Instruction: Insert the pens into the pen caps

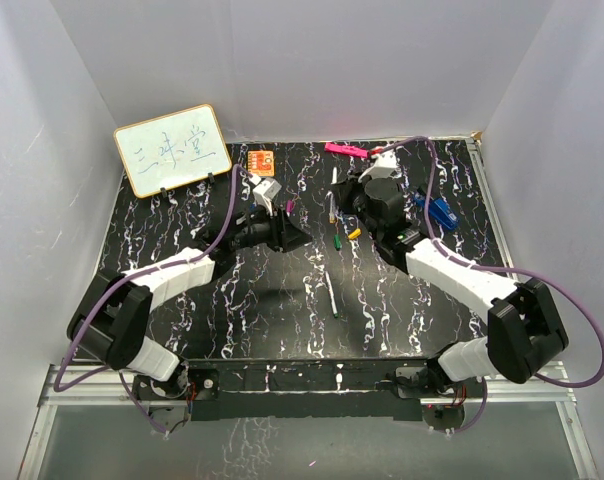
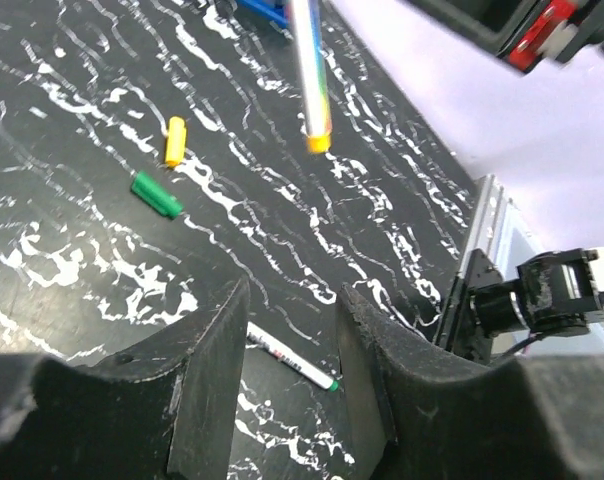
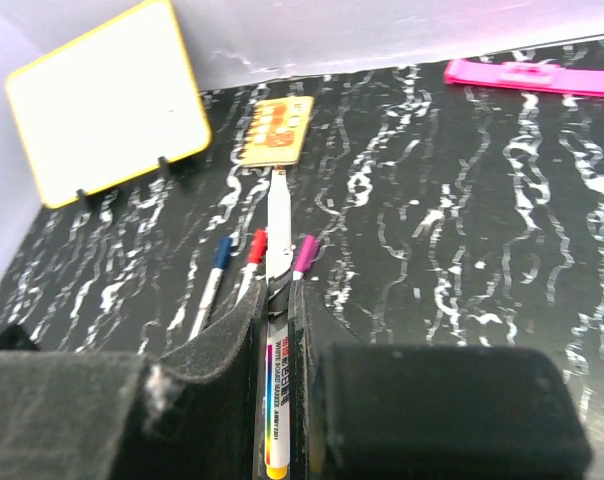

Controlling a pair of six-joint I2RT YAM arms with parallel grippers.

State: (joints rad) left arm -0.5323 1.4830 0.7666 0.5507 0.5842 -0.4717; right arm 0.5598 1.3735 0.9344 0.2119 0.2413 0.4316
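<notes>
My right gripper [image 3: 279,300] is shut on a white pen [image 3: 278,400] with a yellow end; the pen juts out past the fingertips. The same pen [image 2: 310,75] hangs in the left wrist view, above the table. A loose yellow cap [image 2: 174,141] and a green cap [image 2: 156,194] lie side by side on the table, also seen as the yellow cap [image 1: 354,234] and green cap [image 1: 339,241] from above. An uncapped pen with a green tip [image 2: 292,365] lies flat below my left gripper [image 2: 292,390], which is open and holds nothing. Three pens with blue [image 3: 220,255], red [image 3: 255,245] and purple [image 3: 305,255] caps lie together.
A small whiteboard [image 1: 172,150] stands at the back left, with an orange card [image 1: 260,160] beside it. A flat pink bar [image 1: 347,149] lies at the back wall. A blue object [image 1: 440,212] sits to the right of my right arm. White walls enclose the table.
</notes>
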